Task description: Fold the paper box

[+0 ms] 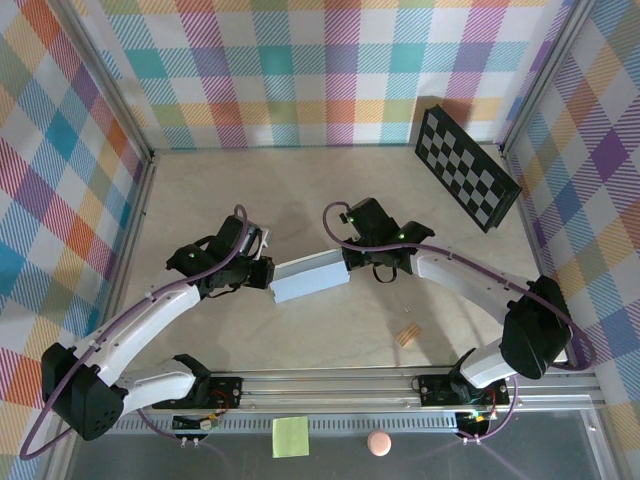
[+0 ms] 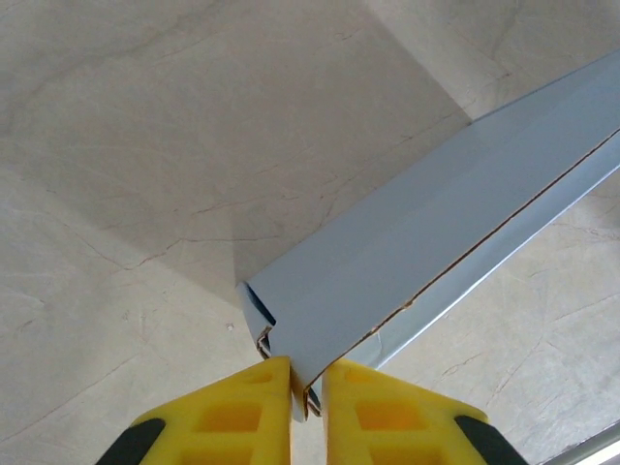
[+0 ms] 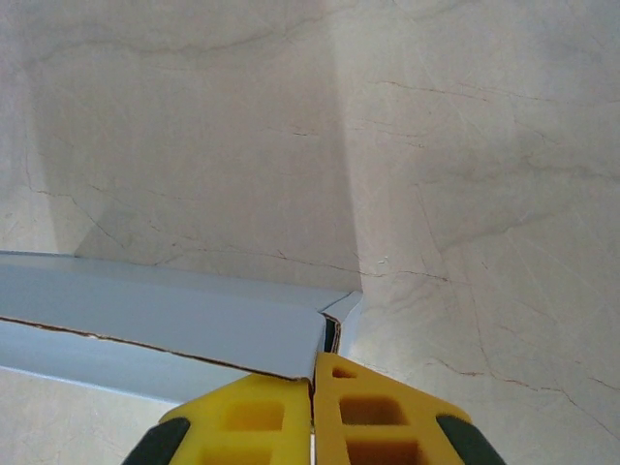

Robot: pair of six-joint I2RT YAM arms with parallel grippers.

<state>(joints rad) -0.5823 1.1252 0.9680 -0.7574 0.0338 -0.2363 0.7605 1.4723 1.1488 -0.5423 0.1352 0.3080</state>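
Left fingers [image 2: 276, 387] pinching paper box [image 2: 426, 242], right fingers [image 3: 339, 387] gripping opposite end, flaps obscured

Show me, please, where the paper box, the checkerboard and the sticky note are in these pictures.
paper box [image 1: 310, 279]: top external view, middle of its top face.
checkerboard [image 1: 466, 168]: top external view, centre of the panel.
sticky note [image 1: 290, 437]: top external view, centre of the sheet.

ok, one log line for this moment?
paper box: folded up, between grippers | left gripper: shut on left end | right gripper: shut on right end
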